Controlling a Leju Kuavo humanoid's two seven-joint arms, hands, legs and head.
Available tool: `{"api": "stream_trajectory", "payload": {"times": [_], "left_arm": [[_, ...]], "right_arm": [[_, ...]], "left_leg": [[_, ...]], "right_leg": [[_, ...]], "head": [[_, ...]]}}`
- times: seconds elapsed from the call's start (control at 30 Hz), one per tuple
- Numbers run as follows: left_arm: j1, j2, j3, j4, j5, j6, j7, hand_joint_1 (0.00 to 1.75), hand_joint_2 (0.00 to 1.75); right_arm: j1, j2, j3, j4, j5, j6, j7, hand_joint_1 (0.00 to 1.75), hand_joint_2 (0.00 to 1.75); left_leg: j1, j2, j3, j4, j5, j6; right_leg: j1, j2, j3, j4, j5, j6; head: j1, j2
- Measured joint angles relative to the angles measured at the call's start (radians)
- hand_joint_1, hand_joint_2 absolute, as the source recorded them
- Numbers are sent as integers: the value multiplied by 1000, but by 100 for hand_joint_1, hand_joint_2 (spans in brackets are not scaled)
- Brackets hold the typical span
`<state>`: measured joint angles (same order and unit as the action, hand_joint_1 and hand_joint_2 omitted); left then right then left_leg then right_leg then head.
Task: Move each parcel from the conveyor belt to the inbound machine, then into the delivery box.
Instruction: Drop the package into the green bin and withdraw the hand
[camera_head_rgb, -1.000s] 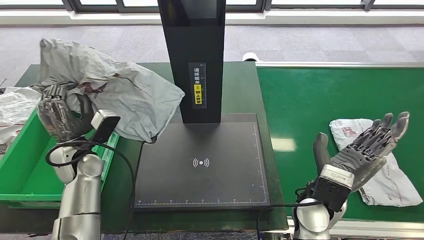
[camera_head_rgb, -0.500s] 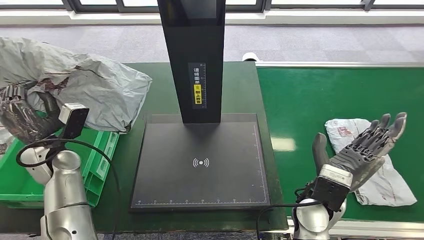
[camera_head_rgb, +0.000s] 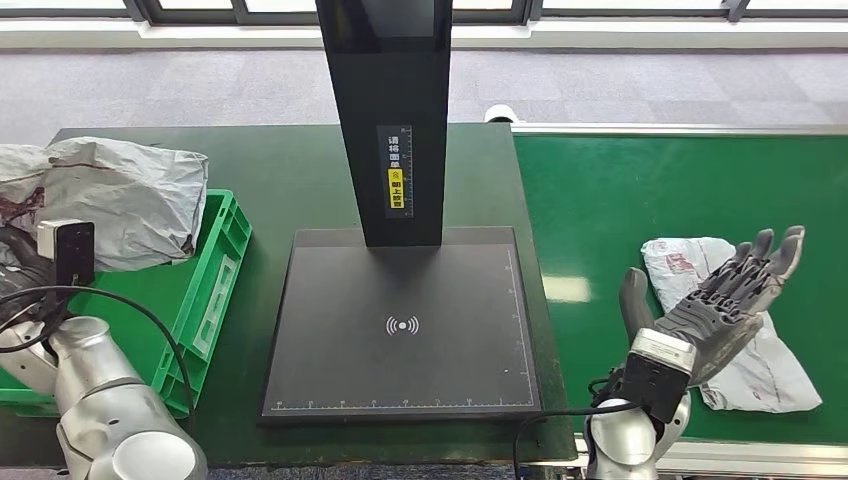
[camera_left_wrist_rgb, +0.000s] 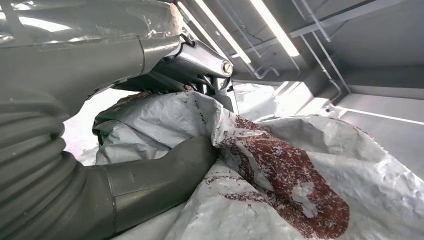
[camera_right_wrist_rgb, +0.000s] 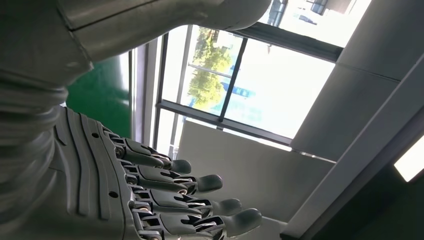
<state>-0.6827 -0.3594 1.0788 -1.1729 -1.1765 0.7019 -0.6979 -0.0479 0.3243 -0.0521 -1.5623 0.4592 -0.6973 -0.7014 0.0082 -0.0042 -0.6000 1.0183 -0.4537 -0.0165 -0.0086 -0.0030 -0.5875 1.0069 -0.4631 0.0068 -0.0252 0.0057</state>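
Gripping one grey parcel (camera_head_rgb: 110, 200), the left hand (camera_head_rgb: 15, 270) sits at the far left edge of the head view, mostly hidden behind its wrist camera; the left wrist view shows the thick thumb (camera_left_wrist_rgb: 165, 170) pressed into the crumpled grey wrap with its dark red print. That parcel hangs over the green delivery box (camera_head_rgb: 215, 290), its long axis running left to right, its right end over the box's far rim.

One more parcel, a white one (camera_head_rgb: 750, 330), lies flat on the green conveyor belt (camera_head_rgb: 650, 190), long axis slanting from far-left to near-right, close to the belt's near edge. The right hand (camera_head_rgb: 735, 300) is raised above it, palm up, fingers (camera_right_wrist_rgb: 210, 184) close together and holding nothing.

Between box and belt, on the desk (camera_head_rgb: 290, 170), stands the single inbound machine (camera_head_rgb: 400, 320): a black scan plate with a black upright post at its far edge. The plate is bare, and the belt beyond the white parcel lies open.
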Motion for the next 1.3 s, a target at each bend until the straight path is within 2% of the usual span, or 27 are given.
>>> {"api": "stream_trajectory", "payload": {"times": [0.03,0.07,0.1,0.6,0.73,0.97,1.1,1.2,1.3], "left_arm": [[-4,0,9,3,-2,0,0,42,175],[-8,0,18,6,-3,0,0,7,175],[-12,0,26,8,-3,0,0,0,175],[-17,0,41,-4,29,0,-2,0,175],[-17,0,41,-7,39,0,-2,0,0],[-17,0,41,-9,83,0,-3,0,0],[-7,-2,15,-14,212,0,-3,0,175],[30,-5,-75,-12,393,0,-4,0,175],[103,-10,-263,-7,609,-11,-5,0,175]], "right_arm": [[0,0,0,3,1,0,0,0,175],[0,0,0,6,2,0,0,0,175],[-1,0,0,9,2,0,0,0,175],[-4,0,0,52,22,0,1,0,175],[-5,0,0,60,37,0,1,0,175],[-5,0,-11,70,47,0,1,0,175],[-4,0,-32,78,79,0,1,0,175],[-7,0,-74,104,145,0,5,0,175],[-22,0,-158,149,263,0,35,0,175]], "left_leg": [[0,0,0,0,0,0],[0,0,0,0,0,0],[0,0,0,0,0,0],[0,0,0,0,0,0],[0,0,0,0,0,0],[0,0,0,0,0,0],[0,0,0,0,0,0],[0,0,1,0,0,0],[-1,-3,0,1,0,0]], "right_leg": [[0,0,0,0,0,0],[0,0,0,0,0,0],[0,0,0,0,0,0],[0,0,0,0,0,0],[0,0,0,0,0,0],[0,0,0,0,0,0],[0,0,0,0,0,0],[0,0,0,0,0,0],[-1,-3,1,0,0,0]], "head": [[0,0],[0,0],[0,0],[0,0],[0,0],[0,0],[0,0],[0,0],[0,0]]}}
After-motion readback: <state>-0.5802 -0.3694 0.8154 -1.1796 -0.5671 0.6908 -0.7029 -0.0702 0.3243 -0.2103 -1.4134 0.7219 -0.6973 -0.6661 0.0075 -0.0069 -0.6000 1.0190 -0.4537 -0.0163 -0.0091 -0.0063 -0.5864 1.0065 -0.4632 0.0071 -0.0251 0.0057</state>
